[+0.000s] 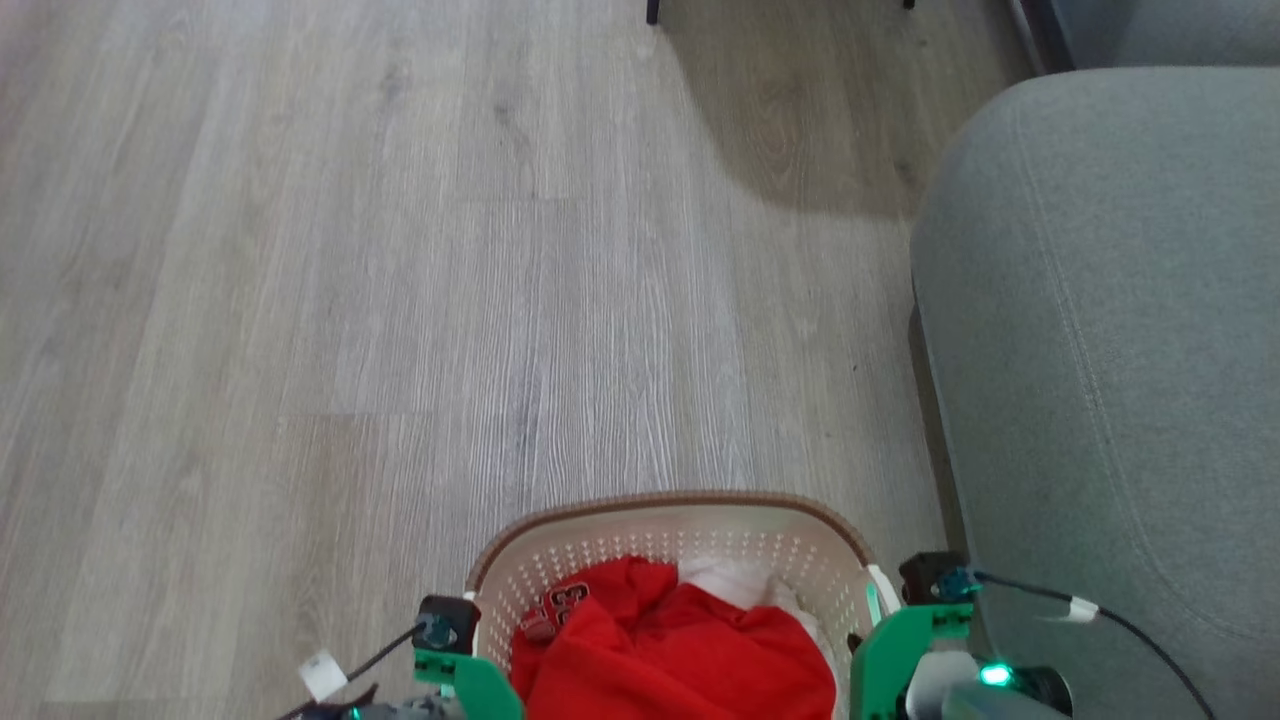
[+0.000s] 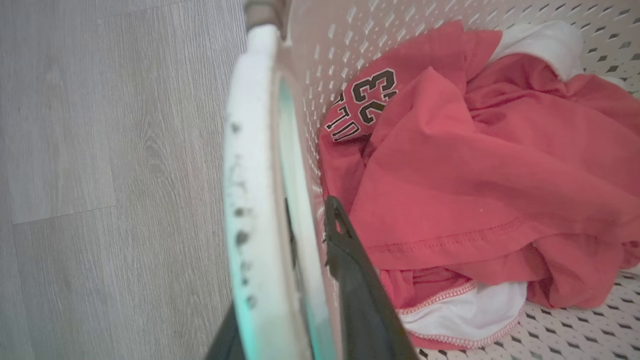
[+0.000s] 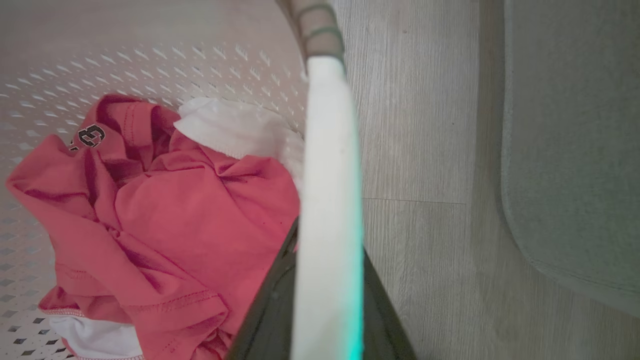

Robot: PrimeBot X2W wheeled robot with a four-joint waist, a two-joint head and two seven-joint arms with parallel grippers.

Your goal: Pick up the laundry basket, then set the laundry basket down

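Observation:
The laundry basket, cream-white and perforated with a brown woven-look rim, sits at the bottom middle of the head view, between my two arms. Red clothes and a white garment fill it. My left gripper is shut on the basket's white left handle, one dark finger inside the wall. My right gripper is shut on the white right handle, with a finger on the inner side. I cannot tell whether the basket's base touches the floor.
A grey upholstered seat stands close on the right, near my right arm. Dark furniture legs stand at the far top. Pale wood-plank floor stretches ahead and to the left. A cable runs off the right wrist.

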